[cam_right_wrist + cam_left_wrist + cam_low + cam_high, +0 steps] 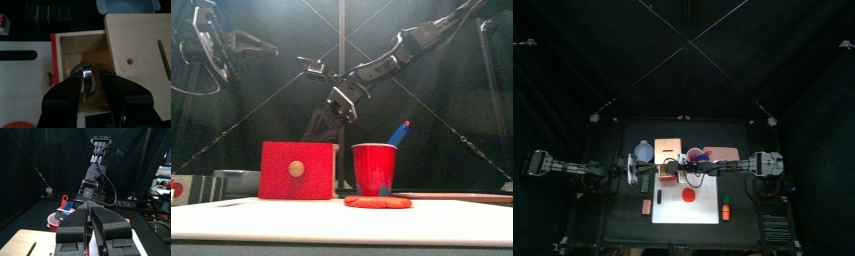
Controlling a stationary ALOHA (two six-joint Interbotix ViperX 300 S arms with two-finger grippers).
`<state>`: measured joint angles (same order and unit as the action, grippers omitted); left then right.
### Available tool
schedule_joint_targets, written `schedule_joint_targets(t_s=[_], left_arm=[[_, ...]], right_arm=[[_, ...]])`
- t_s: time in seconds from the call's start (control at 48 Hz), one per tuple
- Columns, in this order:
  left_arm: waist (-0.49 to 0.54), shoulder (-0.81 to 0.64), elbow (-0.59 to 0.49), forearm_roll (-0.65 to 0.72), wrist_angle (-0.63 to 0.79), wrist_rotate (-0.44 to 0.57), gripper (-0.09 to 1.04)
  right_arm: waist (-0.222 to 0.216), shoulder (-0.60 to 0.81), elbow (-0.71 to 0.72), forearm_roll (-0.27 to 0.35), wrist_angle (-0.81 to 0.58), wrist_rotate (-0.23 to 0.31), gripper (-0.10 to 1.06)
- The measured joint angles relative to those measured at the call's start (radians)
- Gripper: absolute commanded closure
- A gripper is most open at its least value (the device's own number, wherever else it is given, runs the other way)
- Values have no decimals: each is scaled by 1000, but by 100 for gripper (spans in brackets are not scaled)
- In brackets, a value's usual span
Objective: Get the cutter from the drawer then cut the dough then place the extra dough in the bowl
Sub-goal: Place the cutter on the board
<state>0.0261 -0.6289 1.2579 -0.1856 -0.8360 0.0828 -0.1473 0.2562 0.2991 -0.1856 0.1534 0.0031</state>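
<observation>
Right pincer point(87, 78) straddles cutter point(85, 71) inside open drawer point(72, 47).

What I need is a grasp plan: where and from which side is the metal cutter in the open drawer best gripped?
Probably the narrow upright metal part of the cutter, taken from straight above. The walls of the drawer close off its sides, and only that thin edge faces up, so the jaws should straddle it across its thin width.

top: overhead, far | front: table-level, near | wrists: close | shared: box point(137, 40)
</observation>
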Motion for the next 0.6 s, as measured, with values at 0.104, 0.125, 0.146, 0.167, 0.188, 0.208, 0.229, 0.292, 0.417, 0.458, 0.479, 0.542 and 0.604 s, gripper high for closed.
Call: schedule_joint_targets(t_s=[0.104, 0.125, 0.146, 0.167, 0.188, 0.208, 0.229, 0.292, 0.417, 0.458, 0.479, 0.542, 0.604], left_arm=[[0, 0, 0, -2, 0, 0, 44], [0, 0, 2, -2, 0, 0, 44], [-2, 0, 2, -2, 0, 0, 44], [0, 0, 3, -2, 0, 0, 44], [0, 0, 3, -2, 0, 0, 44], [0, 0, 5, -2, 0, 0, 44], [0, 0, 5, -2, 0, 0, 44], [2, 0, 6, -5, 0, 0, 44], [3, 0, 12, -28, 0, -2, 44], [3, 0, 14, -35, 0, -2, 44], [3, 0, 15, -38, 0, -2, 44], [3, 0, 15, -46, 0, -2, 44], [3, 0, 15, -48, 0, -2, 44]], right_arm=[[-6, 3, 0, 2, 5, -2, 25], [-5, 3, -2, 2, 6, -6, 25], [-5, 3, 0, 3, 8, -5, 25], [-6, 5, -2, 3, 9, 0, 25], [-5, 6, -2, 3, 11, 2, 25], [-6, 8, -2, 5, 12, 2, 25], [-5, 9, -2, 5, 14, 0, 25], [-3, 12, -2, 6, 17, -3, 25], [-2, 18, -2, 8, 23, 0, 25], [-2, 20, -3, 8, 23, 0, 25], [-2, 21, -5, 9, 23, 2, 26], [-2, 25, -8, 9, 23, -2, 26], [0, 26, -11, 5, 23, -3, 28]])
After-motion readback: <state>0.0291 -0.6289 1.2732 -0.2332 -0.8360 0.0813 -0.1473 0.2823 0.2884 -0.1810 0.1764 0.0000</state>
